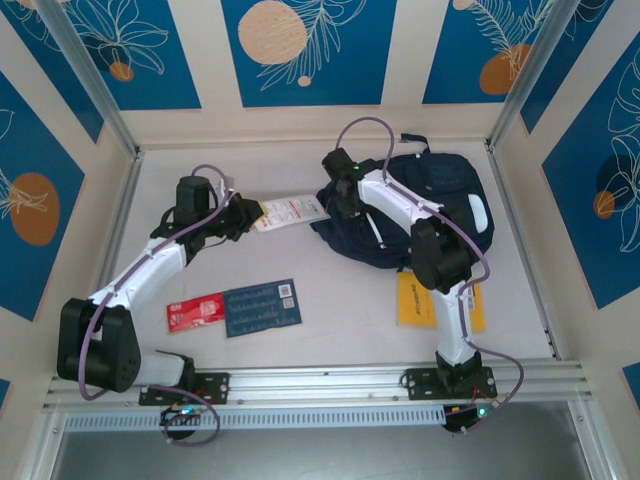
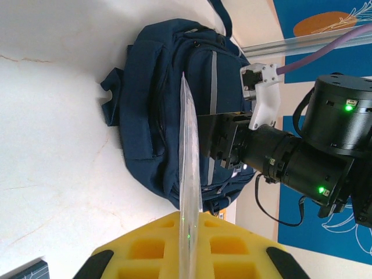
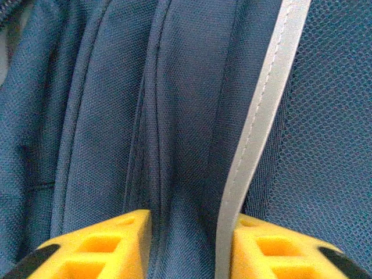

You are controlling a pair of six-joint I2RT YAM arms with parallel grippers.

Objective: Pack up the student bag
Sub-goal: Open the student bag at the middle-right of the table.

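Yellow fingers [image 3: 104, 247] of your right gripper [image 3: 189, 247] stand on either side of a raised fold of dark navy fabric on the bag [image 3: 99, 116]. The fold fills the gap between them, and the gripper is still closing on the bag. A pale grey stripe [image 3: 261, 116] runs down against the inner edge of one finger, with mesh cloth just beyond it. From above, that gripper sits on the bag's left edge, and the arm reaches over the bag from the near side. The bag lies flat on the far right part of the white table [image 1: 340, 345]. Your left gripper [image 2: 189, 235] is clamped on a thin flat packet [image 2: 189, 163], which its wrist camera sees edge-on. From above the packet is white with red print, and it is held out level toward the bag, with its far end just beside the right gripper. On the near half of the table, a red card [image 1: 195, 311] lies touching a blue booklet [image 1: 262, 306], both well apart from the bag. A yellow sheet [image 1: 412, 300] lies under your right arm, just in front of the bag.
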